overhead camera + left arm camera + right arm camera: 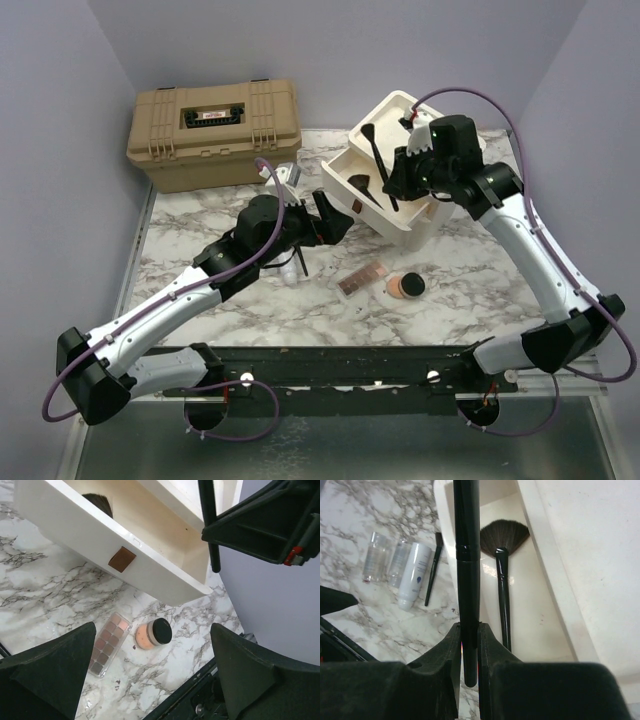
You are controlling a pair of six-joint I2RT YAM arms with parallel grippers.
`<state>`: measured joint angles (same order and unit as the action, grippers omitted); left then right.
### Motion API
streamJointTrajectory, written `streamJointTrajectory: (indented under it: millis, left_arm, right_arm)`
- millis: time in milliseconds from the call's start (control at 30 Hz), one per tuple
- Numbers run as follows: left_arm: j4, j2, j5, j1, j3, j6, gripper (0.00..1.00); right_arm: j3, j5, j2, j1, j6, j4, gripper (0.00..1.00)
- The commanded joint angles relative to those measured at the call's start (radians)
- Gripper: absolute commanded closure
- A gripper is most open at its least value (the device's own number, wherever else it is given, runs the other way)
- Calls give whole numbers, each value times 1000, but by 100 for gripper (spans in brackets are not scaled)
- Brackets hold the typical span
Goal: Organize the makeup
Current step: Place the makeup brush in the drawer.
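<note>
**K:** Bases sit at 6 in the top view. Left arm (170, 300) runs from 7 up toward centre, wrist aimed at 3. Right arm (545, 265) climbs from 5 toward 1, then folds back toward 9 over the cream drawer unit (395, 105).

**M:** Grippers?

**K:** Left gripper (330, 218): jaws wide apart, nothing between them, hovering just short of the open drawer (75, 525). Right gripper (400, 178): clamped on a black brush (467, 555), pinched near the handle's end, shaft tilted over the drawer unit, head toward 11.

**M:** Rest, big to small?

**K:** Tan toolbox (213, 135) at 11, lid closed. Drawer unit at 1, fan brush (502, 580) lying flat inside the drawer. On the marble table (220, 310), the pink palette (362, 279) is at 6 of the drawer. The round compact (405, 286) is just beside it at its 3, peach powder showing.

**M:** Small stuff?

**K:** Right wrist view, 9 of the drawer: whitish bottle (415, 575), two clear tubes (375, 557) and a thin black brush (433, 570), side by side on the marble.
</note>
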<state>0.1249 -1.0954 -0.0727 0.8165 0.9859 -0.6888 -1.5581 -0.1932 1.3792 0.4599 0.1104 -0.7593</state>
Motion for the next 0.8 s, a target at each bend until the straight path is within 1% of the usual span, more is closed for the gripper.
streamJointTrajectory:
  millis: [0, 133, 167, 300, 433, 567, 667, 767]
  left_arm:
    - [35, 19, -25, -20, 1, -23, 2]
    - [34, 19, -5, -41, -4, -30, 1]
    - [34, 19, -3, -43, -7, -34, 1]
    - [34, 13, 11, -55, -7, -29, 1]
    - [34, 12, 28, -60, -1, -22, 1]
    - [32, 11, 32, -64, -6, -18, 1]
    - [31, 7, 39, -66, -6, -15, 1]
    - [30, 0, 45, -69, -3, -12, 1]
  right_arm:
    - [-109, 72, 95, 22, -57, -150, 95]
    - [-169, 107, 166, 53, -101, -223, 94]
    - [-177, 123, 183, 62, -132, -238, 94]
    - [-197, 167, 233, 74, -151, -265, 94]
    - [-200, 190, 253, 74, -157, -263, 93]
    - [-168, 190, 256, 77, -154, -232, 93]
    - [-168, 254, 266, 77, -161, -231, 93]
    - [-176, 271, 270, 77, -167, -228, 92]
